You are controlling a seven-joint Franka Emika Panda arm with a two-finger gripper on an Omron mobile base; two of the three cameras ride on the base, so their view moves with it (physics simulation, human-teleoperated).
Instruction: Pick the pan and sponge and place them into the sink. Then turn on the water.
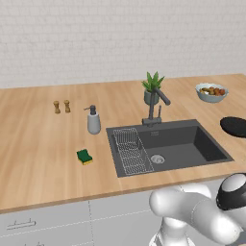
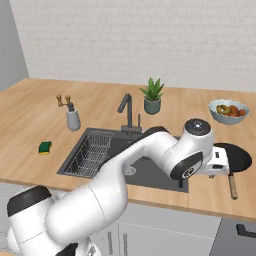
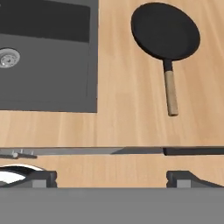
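Note:
The black pan (image 3: 165, 31) lies on the wooden counter right of the sink (image 3: 43, 65), its tan-ended handle (image 3: 170, 92) pointing at the counter's front edge. It also shows at the right edge (image 1: 235, 126) and partly behind the hand (image 2: 238, 156). My gripper (image 3: 113, 179) hangs open and empty just in front of the counter's front edge, higher than the counter, sideways between the sink's right front corner and the pan's handle, touching neither. In the right base view the gripper (image 2: 218, 169) sits just left of the pan. The green-and-yellow sponge (image 1: 84, 156) (image 2: 45, 147) rests on the counter left of the sink (image 1: 192, 144).
A wire dish rack (image 1: 132, 150) fills the sink's left side, and a dark faucet (image 1: 154, 108) stands behind the basin. A soap bottle (image 1: 93, 121), two small shakers (image 1: 61, 106), a potted plant (image 1: 153, 89) and a bowl of fruit (image 1: 211, 92) stand on the counter.

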